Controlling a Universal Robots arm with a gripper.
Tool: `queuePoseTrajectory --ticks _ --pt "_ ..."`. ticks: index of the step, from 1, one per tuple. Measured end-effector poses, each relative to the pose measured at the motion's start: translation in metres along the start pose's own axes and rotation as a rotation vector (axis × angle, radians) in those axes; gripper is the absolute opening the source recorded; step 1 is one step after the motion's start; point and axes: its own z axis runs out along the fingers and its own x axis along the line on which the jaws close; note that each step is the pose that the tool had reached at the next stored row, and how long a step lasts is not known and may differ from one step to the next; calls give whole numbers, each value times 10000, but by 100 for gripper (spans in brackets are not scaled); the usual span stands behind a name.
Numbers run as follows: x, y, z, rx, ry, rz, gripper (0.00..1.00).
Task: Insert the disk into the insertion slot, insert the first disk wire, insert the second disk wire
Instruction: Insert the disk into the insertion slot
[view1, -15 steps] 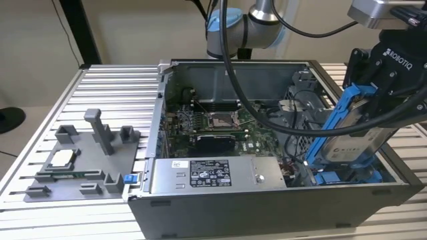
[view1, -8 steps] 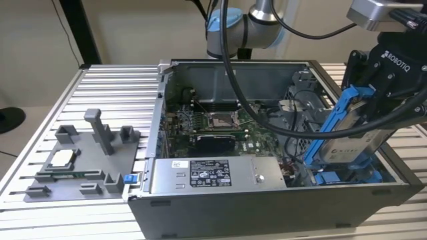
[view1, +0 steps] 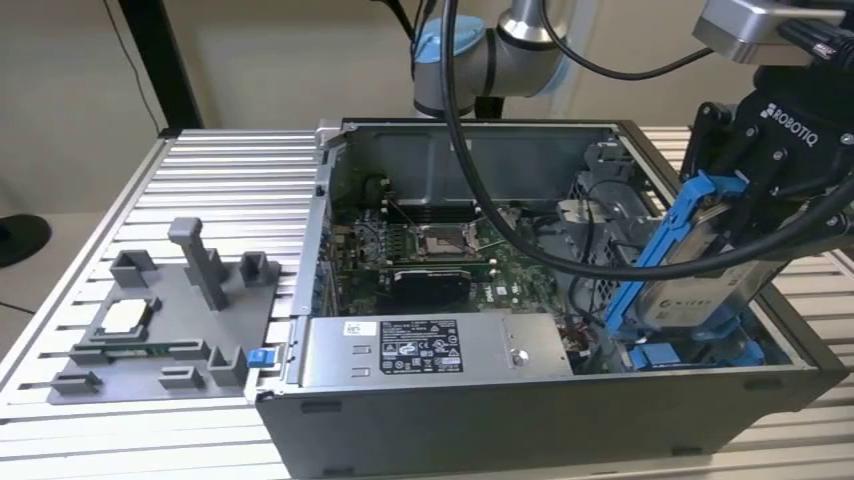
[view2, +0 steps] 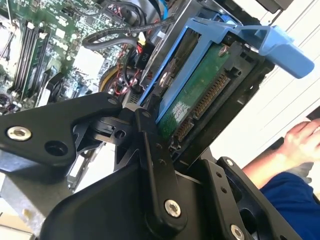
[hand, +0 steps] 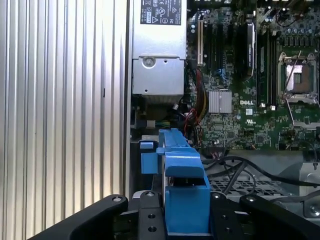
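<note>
- Gripper (view1: 747, 188): it hangs over the end of the open computer case (view1: 534, 425) at the exterior view's right, its black fingers (view2: 151, 145) clamped on the upper end of the disk (view1: 690, 298).
- Disk: it is tilted, upper end leaning toward the exterior view's right and lower end down inside the case. The bright blue frame (hand: 183, 192) runs along its edges, and the second wrist view shows its green circuit board with the connector (view2: 199, 102).
- Insertion slot (view1: 678, 356): its blue rails lie just under the disk's lower end; whether they touch cannot be told.
- Black cables (hand: 240, 165) lie loose in the case between the motherboard (hand: 250, 100) and the perforated metal.
- Grey labelled power-supply box (view1: 400, 352) sits along the near wall.
- A person's hand (view2: 300, 142) rests beside the case.
</note>
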Motion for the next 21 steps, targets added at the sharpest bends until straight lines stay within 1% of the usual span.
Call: queuePoseTrajectory --ticks 8,16,17,18,19,20,21 --pt "0 0 0 -72 1 1 0" --pt "0 0 1 -73 2 1 0" --pt "0 0 2 -29 -7 0 0" --pt "0 -1 3 77 -35 -4 0" --pt "0 -1 4 202 -63 -10 0" --pt "0 -1 2 283 -77 -11 0" --pt "0 0 -2 339 -92 -12 0"
